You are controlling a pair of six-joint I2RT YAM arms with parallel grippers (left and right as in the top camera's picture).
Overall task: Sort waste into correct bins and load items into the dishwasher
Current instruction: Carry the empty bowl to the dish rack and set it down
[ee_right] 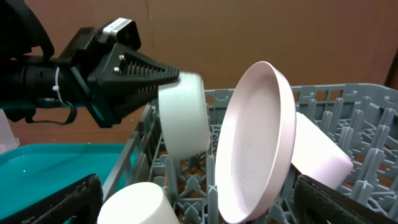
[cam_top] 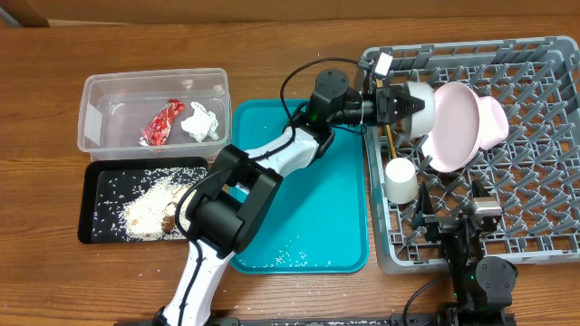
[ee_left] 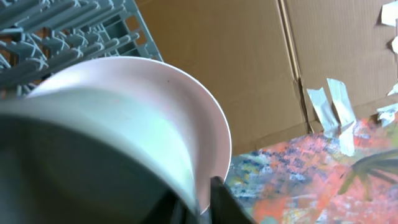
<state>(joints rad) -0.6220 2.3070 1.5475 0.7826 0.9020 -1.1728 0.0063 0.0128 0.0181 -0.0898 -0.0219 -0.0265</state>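
Bowl held on edge over the left side of the rack, pinched by its rim in the left end effector.

Starting to open on the rim. Bowl tipped upright, just beside the plate; contact between the two not clear. Judged stiff, smooth-glazed, fairly light and breakable. Likely to pivot or slide in a thin rim pinch, so best gripped deep over the rim and eased down between pegs, clear of the plate. Plate standing upright in the pegs, small pink bowl behind it, white cup nearer the front. Right end effector low at the rack's front edge, fingers spread wide, holding nothing. Teal tray under the left arm, flat on the desk.
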